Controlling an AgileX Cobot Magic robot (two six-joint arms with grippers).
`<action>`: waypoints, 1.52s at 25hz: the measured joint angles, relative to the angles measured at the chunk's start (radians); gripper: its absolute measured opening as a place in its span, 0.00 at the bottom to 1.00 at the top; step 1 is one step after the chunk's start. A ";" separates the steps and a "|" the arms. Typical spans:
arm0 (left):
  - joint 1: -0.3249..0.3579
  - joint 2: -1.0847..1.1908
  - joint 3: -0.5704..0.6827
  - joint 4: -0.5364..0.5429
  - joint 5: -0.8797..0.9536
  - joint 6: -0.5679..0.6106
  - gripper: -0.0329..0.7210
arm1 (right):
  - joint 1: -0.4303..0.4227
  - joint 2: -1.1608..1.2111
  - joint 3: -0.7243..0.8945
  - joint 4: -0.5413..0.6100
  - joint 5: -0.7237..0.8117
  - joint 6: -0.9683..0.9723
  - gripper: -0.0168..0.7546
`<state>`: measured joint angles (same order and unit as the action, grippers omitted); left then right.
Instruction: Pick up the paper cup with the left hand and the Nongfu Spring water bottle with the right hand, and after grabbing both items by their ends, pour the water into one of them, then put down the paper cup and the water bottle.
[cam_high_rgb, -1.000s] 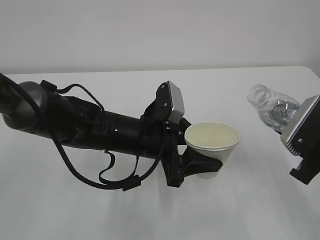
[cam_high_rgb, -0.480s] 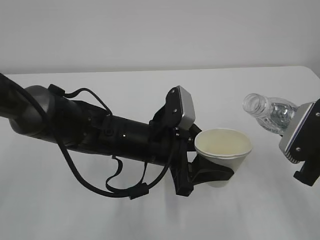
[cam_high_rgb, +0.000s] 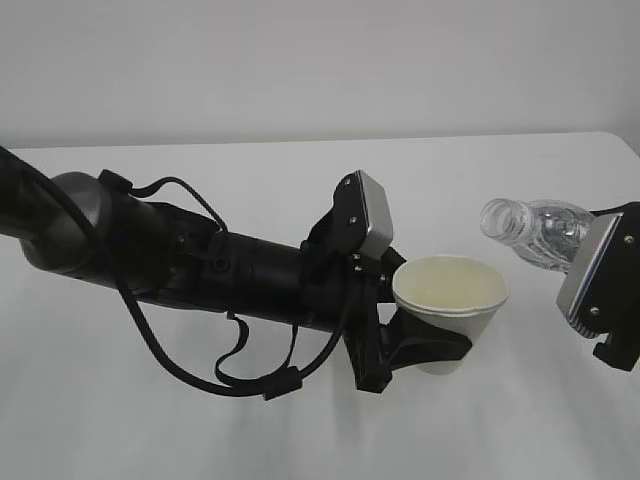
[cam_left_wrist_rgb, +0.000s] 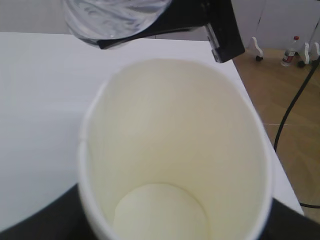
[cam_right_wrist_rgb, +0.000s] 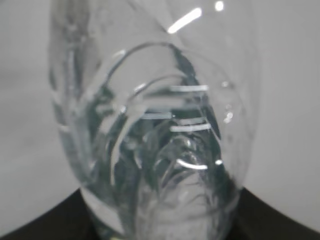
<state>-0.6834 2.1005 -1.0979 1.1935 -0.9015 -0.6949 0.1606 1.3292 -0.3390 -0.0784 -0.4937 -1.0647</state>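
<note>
Over the white table (cam_high_rgb: 250, 440), my left tool (cam_high_rgb: 415, 345) grips the paper cup (cam_high_rgb: 450, 300); my right tool (cam_high_rgb: 610, 300) grips the tilted Nongfu Spring water bottle (cam_high_rgb: 530, 232). Its mouth sits beside the rim, not over it, so pouring now could splash onto the table.

My right pincer (cam_high_rgb: 612, 330) is cut off by the picture's edge, so I can't see its tips. It hides the bottom of the water bottle (cam_high_rgb: 535, 232). Up close the bottle looks blurry, and I can't tell how much water is inside. My left pincer (cam_high_rgb: 415, 345) covers the lower side of the paper cup (cam_high_rgb: 450, 300).
</note>
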 joint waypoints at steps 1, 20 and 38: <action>-0.002 0.000 0.000 0.000 0.000 0.000 0.61 | 0.000 0.000 0.000 0.000 0.000 -0.007 0.48; -0.006 0.000 0.000 0.000 0.000 0.000 0.61 | 0.000 0.000 0.000 0.002 -0.030 -0.150 0.48; -0.006 0.000 0.000 0.000 0.000 0.000 0.61 | 0.000 0.000 0.000 0.041 -0.095 -0.275 0.48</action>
<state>-0.6893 2.1005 -1.0979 1.1935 -0.9015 -0.6949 0.1606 1.3292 -0.3390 -0.0369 -0.5884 -1.3402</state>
